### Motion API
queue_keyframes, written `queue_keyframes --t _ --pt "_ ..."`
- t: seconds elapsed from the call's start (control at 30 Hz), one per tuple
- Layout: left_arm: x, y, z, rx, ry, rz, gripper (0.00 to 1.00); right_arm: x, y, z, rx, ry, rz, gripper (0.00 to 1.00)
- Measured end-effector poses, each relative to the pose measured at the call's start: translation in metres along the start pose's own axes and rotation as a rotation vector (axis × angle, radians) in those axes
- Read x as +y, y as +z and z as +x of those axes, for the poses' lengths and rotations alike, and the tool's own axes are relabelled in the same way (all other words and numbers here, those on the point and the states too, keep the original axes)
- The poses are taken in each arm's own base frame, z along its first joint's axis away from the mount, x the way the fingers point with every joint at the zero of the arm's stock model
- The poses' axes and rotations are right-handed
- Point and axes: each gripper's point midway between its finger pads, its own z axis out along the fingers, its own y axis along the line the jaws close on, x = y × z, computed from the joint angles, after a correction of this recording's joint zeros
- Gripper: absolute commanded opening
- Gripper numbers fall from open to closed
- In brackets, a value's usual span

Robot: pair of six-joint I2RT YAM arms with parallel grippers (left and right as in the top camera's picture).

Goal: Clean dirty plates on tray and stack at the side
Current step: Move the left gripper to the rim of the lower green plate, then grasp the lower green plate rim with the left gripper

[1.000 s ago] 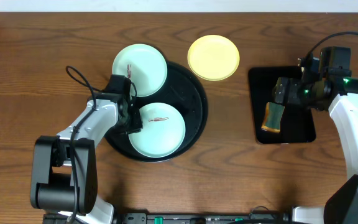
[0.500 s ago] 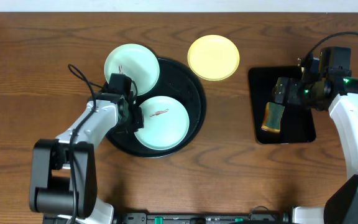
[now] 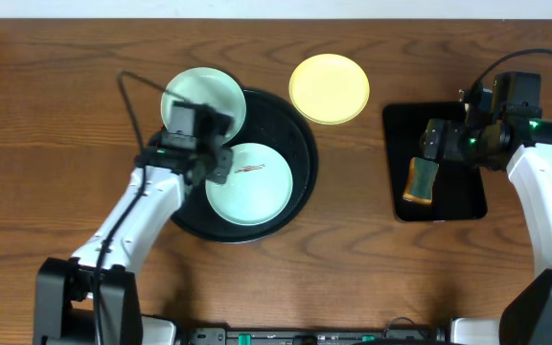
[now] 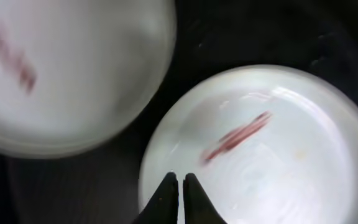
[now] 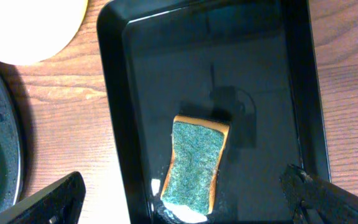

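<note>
Looking stiff, light, slick, the near plate (image 3: pixel 249 187) wants a rim grip (left claw (image 4: pixel 179 190) pinched shut, empty; right claw (image 5: pixel 182 198) wide, empty).

Closed claw (image 4: pixel 179 194) over smeared plate (image 4: pixel 272 155), second plate (image 4: pixel 67 74) beside, on tray (image 4: pixel 260 31)

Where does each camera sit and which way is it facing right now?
Overhead: above the table, facing straight down; both arms in view.
Left wrist: faces down on two smeared mint plates; left gripper shut at bottom edge.
Right wrist: faces down on the sponge in the rectangular tray; right gripper open, fingertips at lower corners.
Shared: overhead and right wrist both show the sponge.
</note>
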Motion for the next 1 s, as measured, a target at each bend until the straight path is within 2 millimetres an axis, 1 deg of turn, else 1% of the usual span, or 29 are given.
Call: queue_keyframes --t 0.03,0.07,0.13,0.2,0.23,0.27,0.33,0.4,0.53,0.57,0.63,0.67,0.73,0.77,0.8,0.9,1.0 --pt "-0.007 0.000 -0.005 -0.015 0.031 0.008 0.08 0.000 0.000 0.000 0.000 0.000 0.000 0.99" --pt "-0.015 0.000 -0.007 -0.020 0.057 0.019 0.14 0.000 0.000 0.000 0.000 0.000 0.000 0.99" --pt "-0.029 -0.001 -0.006 0.002 0.087 0.042 0.47 0.000 0.000 0.000 0.000 0.000 0.000 0.99" --pt "-0.042 -0.007 -0.002 0.051 0.087 0.069 0.57 0.000 0.000 0.000 0.001 0.000 0.000 0.99" --pt "-0.047 -0.012 -0.004 0.070 0.082 0.078 0.65 0.000 0.000 0.000 0.000 0.000 0.000 0.99" --pt "-0.052 -0.018 -0.005 0.088 0.068 0.086 0.70 0.000 0.000 0.000 0.000 0.000 0.000 0.99" --pt "-0.057 -0.027 -0.005 0.124 0.030 0.093 0.70 0.000 0.000 0.000 0.000 0.000 0.000 0.99" --pt "-0.058 -0.034 0.003 0.176 -0.034 0.083 0.70 0.000 0.000 0.000 0.000 0.000 0.000 0.99" --pt "-0.043 -0.044 0.040 0.332 -0.241 -0.029 0.70 0.000 0.000 0.000 0.000 0.000 0.000 0.99" --pt "-0.039 -0.044 0.047 0.353 -0.292 -0.058 0.70 0.000 0.000 0.000 0.000 0.000 0.000 0.99" --pt "-0.034 -0.042 0.059 0.376 -0.391 -0.105 0.66 0.000 0.000 0.000 0.000 0.000 0.000 0.99" --pt "-0.032 -0.039 0.069 0.396 -0.444 -0.131 0.66 0.000 0.000 0.000 0.000 0.000 0.000 0.99" --pt "-0.032 -0.033 0.086 0.424 -0.503 -0.159 0.64 0.000 0.000 0.000 0.000 0.000 0.000 0.99" --pt "-0.031 -0.028 0.095 0.430 -0.534 -0.173 0.62 0.000 0.000 0.000 0.000 0.000 0.000 0.99" --pt "-0.031 -0.024 0.100 0.427 -0.558 -0.182 0.61 0.000 0.000 0.000 0.000 0.000 0.000 0.99" --pt "-0.030 -0.012 0.110 0.403 -0.618 -0.198 0.57 0.000 0.000 0.000 0.000 0.000 0.000 0.99" --pt "-0.030 -0.006 0.114 0.391 -0.653 -0.204 0.53 0.000 0.000 0.000 0.000 0.000 -0.001 0.99"
